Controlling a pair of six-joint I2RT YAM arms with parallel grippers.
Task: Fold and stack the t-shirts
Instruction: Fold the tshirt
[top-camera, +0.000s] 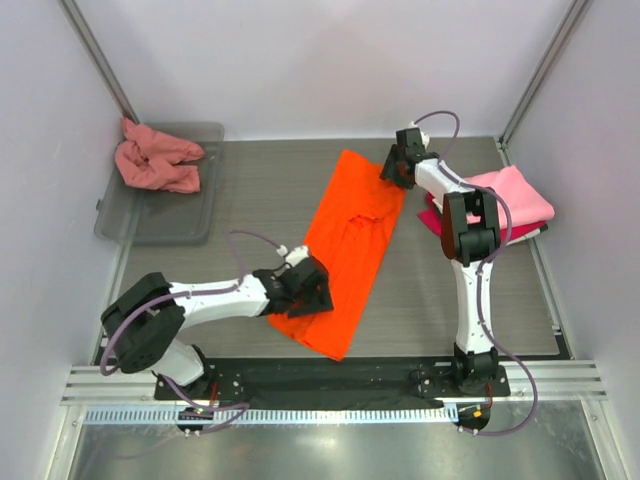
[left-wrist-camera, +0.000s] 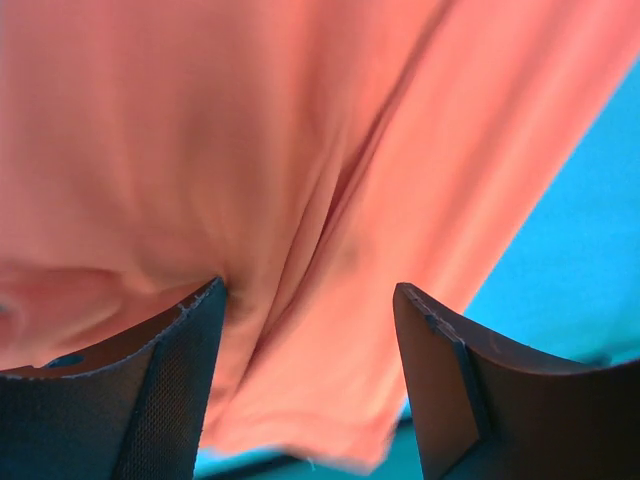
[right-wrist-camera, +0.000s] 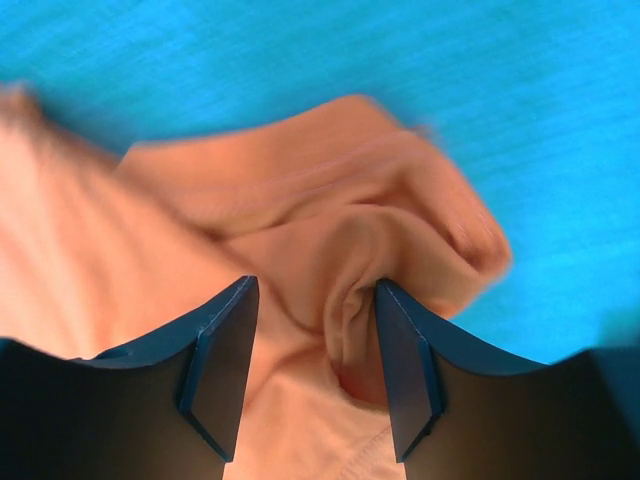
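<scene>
The right gripper (right-wrist-camera: 315, 283) is set, jaws apart, around a fold at the one o'clock end of the orange shirt (top-camera: 350, 240), the left gripper (left-wrist-camera: 310, 288) spread wide over its seven o'clock edge.

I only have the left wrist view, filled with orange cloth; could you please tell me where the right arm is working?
Observer: The right fingers are at the far end of the orange t-shirt, a bunched fold between them.
Operator: Thanks; are any shirts finished?
Observer: A light pink t-shirt lies folded on a red t-shirt, on the right.
Operator: And the rest?
Observer: A salmon-pink t-shirt is crumpled in the grey tray, far left.
</scene>
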